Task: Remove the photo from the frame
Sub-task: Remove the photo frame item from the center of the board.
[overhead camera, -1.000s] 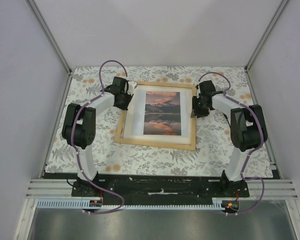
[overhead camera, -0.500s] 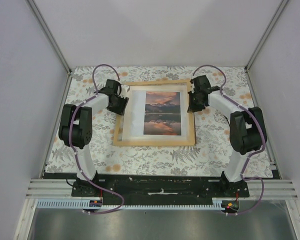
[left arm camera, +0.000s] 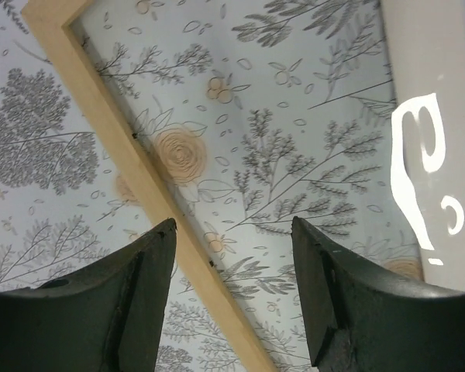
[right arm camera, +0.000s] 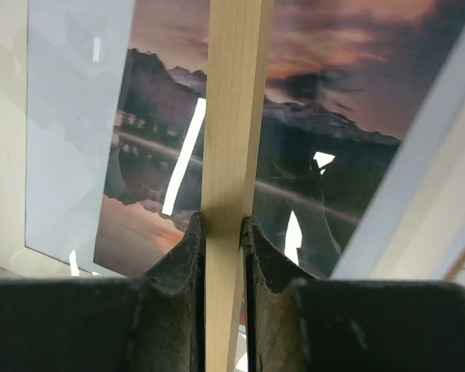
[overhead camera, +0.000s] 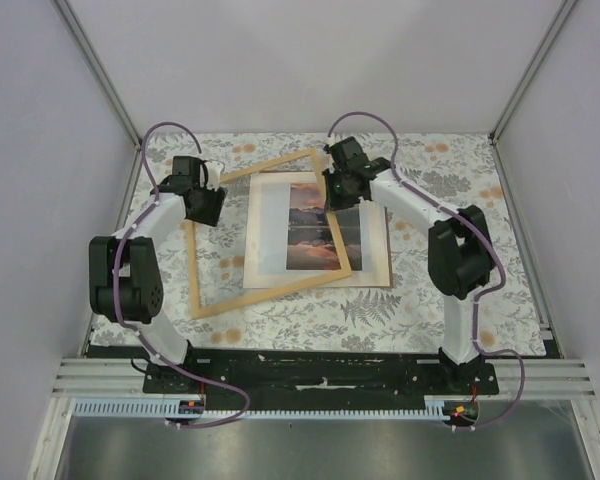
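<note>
One frame (right arm camera: 232, 116), clamped by the right pincer (right arm camera: 224, 232); left pincer (left arm camera: 232, 232) spread, seemingly empty; one photo (overhead camera: 305, 240) beneath.

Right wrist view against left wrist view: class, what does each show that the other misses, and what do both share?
Only the right wrist view shows the sunset print on the white paper photo and the right gripper shut on the thin light-tan wooden frame. Only the left wrist view shows the open left gripper, above the grey floral tablecloth. Both show a frame strip.

Grey-and-peach floral tablecloth (overhead camera: 430, 300), pale grey enclosure walls (overhead camera: 40, 200), aluminium rail (overhead camera: 100, 378) at near edge
</note>
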Controlling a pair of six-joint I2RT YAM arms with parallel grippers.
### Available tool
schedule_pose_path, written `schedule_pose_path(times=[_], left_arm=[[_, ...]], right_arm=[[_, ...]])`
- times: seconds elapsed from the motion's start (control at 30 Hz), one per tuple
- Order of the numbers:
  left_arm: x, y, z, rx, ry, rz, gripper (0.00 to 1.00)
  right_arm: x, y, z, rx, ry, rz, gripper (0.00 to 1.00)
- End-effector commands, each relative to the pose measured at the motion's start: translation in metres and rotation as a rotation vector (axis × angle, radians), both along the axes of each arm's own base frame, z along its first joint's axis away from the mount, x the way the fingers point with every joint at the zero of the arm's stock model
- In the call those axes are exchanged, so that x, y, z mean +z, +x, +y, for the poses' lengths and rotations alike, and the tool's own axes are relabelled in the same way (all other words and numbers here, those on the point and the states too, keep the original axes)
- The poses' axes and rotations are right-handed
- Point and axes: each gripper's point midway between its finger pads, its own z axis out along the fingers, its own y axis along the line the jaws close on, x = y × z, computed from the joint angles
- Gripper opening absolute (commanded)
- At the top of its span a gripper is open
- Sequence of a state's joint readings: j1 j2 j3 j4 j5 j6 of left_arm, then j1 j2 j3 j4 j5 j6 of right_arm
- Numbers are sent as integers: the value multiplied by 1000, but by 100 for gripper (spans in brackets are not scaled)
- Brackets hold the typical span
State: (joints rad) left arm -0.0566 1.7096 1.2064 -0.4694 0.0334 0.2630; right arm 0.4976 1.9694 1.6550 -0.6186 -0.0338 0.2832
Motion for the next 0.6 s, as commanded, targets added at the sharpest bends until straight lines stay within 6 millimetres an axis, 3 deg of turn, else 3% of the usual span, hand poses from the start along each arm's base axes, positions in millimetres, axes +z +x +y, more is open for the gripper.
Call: schedule_pose_path(times=[0.0,0.13,0.27,0.57], left_arm=[[-9,1,38,24,181,-11,68],[-31,-5,56,41,255,38,68],[-39,-4,74,93,343,48,68],[-43,36,108,211,522,29,69]], right_arm=[[-5,-3,58,39,86,57,0],[-9,6,78,25,106,59,0],[-20,18,84,-6,109,76,0],[-19,5,122,47,215,147,0]])
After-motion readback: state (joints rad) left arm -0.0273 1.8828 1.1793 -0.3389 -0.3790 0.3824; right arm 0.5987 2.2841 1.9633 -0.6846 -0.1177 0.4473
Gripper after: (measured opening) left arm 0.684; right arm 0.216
